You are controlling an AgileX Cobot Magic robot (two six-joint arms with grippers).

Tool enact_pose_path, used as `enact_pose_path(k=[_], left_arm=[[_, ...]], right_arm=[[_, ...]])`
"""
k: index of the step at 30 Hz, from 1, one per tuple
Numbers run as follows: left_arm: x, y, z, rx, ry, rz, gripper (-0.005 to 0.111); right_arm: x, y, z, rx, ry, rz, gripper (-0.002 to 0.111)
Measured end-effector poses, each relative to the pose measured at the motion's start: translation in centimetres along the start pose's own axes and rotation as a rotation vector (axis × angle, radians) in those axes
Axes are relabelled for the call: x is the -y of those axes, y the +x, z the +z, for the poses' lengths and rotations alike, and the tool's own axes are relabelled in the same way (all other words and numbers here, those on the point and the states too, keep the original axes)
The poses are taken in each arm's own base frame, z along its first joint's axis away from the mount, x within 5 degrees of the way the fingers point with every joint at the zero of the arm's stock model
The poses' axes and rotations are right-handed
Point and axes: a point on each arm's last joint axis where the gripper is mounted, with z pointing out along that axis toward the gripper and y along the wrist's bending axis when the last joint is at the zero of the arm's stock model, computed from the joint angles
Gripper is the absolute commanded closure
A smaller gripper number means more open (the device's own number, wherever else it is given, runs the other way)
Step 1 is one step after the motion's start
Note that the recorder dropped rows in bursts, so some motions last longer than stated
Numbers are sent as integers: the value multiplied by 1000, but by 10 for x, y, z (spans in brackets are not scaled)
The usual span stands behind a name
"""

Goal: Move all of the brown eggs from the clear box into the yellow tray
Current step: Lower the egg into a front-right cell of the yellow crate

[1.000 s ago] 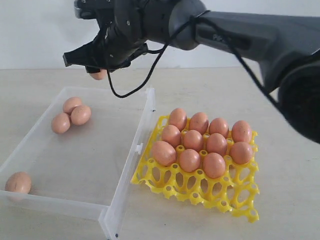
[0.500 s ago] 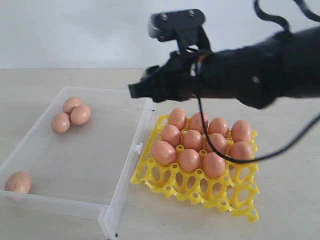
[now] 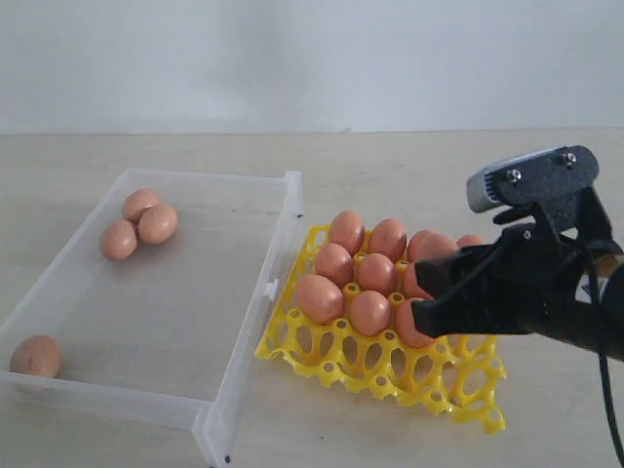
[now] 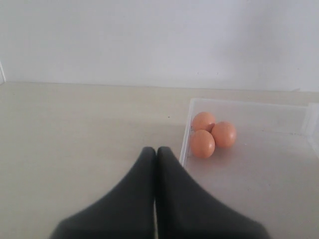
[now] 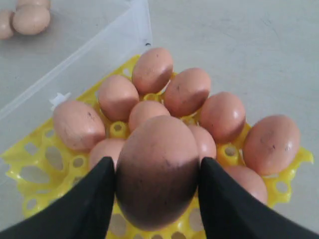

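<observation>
Beige tabletop (image 3: 390, 166); right fingers (image 5: 89, 209), egg (image 5: 158, 169) between, now above yellow tray (image 3: 458, 395)

**Legible markings: none**

No lettering, numeral, brand or sign can be read in any of the three views. The clear box (image 3: 280, 244), the yellow tray (image 3: 390, 375), the brown eggs (image 3: 319, 297) and the dark casing of the right gripper (image 5: 157, 172) show plain surfaces. The eggs' dark specks form no characters.
</observation>
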Motion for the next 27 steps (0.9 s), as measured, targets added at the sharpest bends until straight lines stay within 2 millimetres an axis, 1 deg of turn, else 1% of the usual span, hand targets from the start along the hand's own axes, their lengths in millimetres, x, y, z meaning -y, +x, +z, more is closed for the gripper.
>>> enact_pose_path(k=[6,8,16,27], left_arm=[[0,0,0,0,0,0,111],[0,0,0,0,0,0,111],[0,0,0,0,0,0,111],[0,0,0,0,0,0,111]], right_arm=[[7,29,-6,-38,40,62,108],[9,35,-7,-44,51,73,108],[10,37,-8,-37,59,81,108],[10,41,-8,-73,55,96,108]])
